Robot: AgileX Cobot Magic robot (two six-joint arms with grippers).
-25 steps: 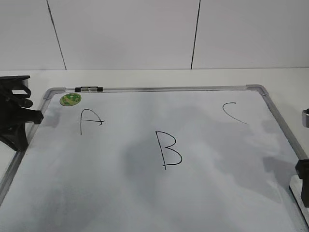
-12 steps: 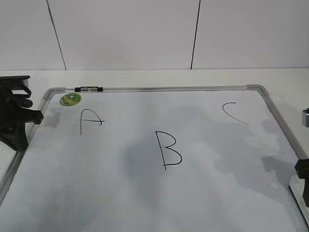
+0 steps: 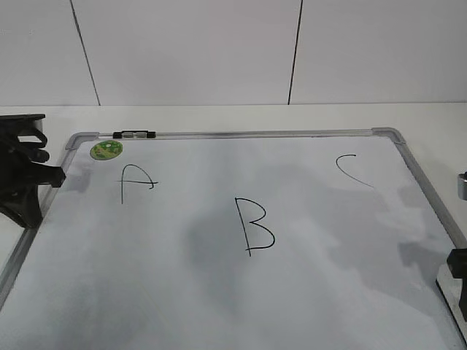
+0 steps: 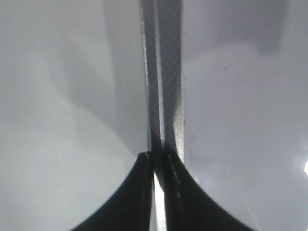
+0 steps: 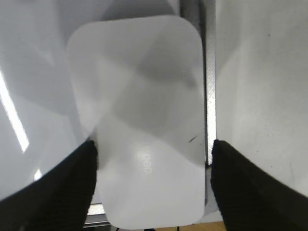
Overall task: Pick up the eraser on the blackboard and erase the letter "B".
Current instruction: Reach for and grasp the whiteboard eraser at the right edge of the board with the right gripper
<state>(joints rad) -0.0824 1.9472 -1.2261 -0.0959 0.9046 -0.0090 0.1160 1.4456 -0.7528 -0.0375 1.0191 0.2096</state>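
Note:
The blackboard (image 3: 255, 134) lies flat, a white board in a silver frame. The letter "B" (image 3: 254, 226) is drawn in black at its middle and is whole. The eraser (image 5: 144, 106), a glossy white rounded block, lies at the board's right frame, seen in the right wrist view. My right gripper (image 5: 153, 149) is open and straddles the eraser's near end; its left finger is at the eraser's side and a small gap shows at its right finger. In the exterior view it (image 3: 458, 273) is at the lower right edge. My left gripper (image 4: 158, 156) is shut over the board's left frame (image 3: 25, 197).
A black "A" (image 3: 135, 182) is at the board's upper left and a curved "C" (image 3: 352, 169) at the upper right. A green round sticker (image 3: 106, 150) and a small black clip (image 3: 135, 134) sit at the top left of the frame. A white tiled wall stands behind.
My right gripper has sunk slightly at the lower right edge of the exterior view. The left gripper and the letters are unchanged.

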